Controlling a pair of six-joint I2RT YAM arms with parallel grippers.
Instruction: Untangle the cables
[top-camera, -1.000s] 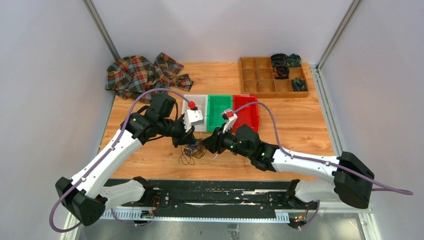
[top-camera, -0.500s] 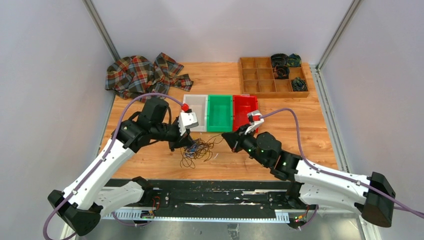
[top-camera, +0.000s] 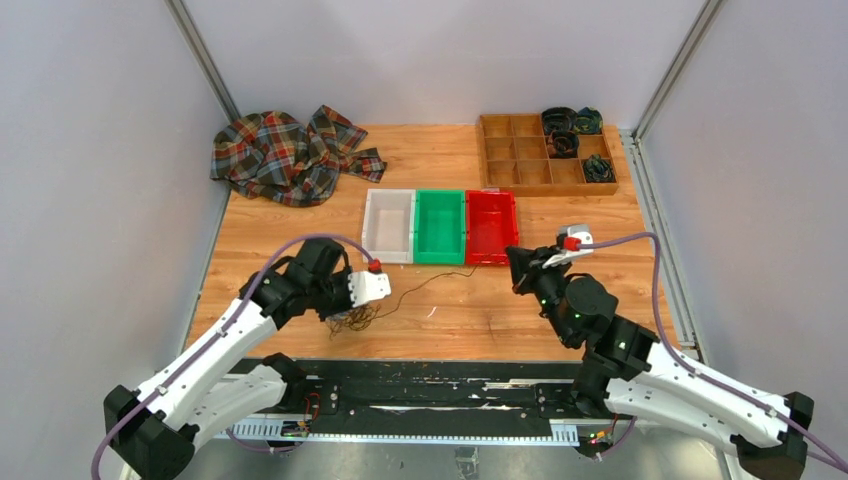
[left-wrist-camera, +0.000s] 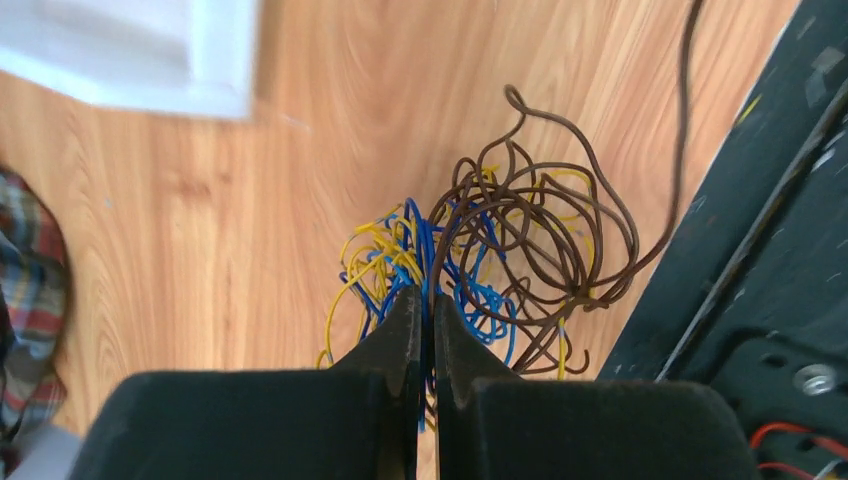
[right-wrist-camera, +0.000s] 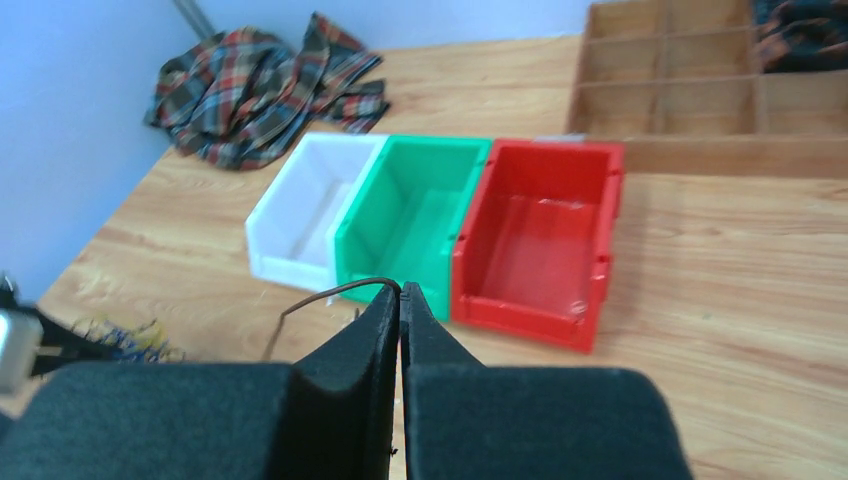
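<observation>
The cables are a tangle (left-wrist-camera: 480, 250) of blue, yellow and brown wires on the wooden table; it also shows in the top view (top-camera: 358, 320). My left gripper (left-wrist-camera: 422, 300) is shut on blue and brown strands at the tangle's near side; in the top view the left gripper (top-camera: 346, 314) sits at the tangle. My right gripper (right-wrist-camera: 400, 290) is shut on the end of a brown wire (right-wrist-camera: 320, 297). That wire (top-camera: 430, 283) stretches across the table from the tangle to the right gripper (top-camera: 514, 260), in front of the bins.
White bin (top-camera: 389, 226), green bin (top-camera: 440, 226) and red bin (top-camera: 491, 226) stand in a row mid-table. A plaid cloth (top-camera: 285, 155) lies at the back left. A wooden compartment tray (top-camera: 520, 152) with dark coils stands at the back right. A black rail (top-camera: 420, 385) runs along the near edge.
The arms have pulled apart: the right gripper moved right with the brown wire, drawing it out of the tangle. The left gripper drew the tangle left and nearer.
</observation>
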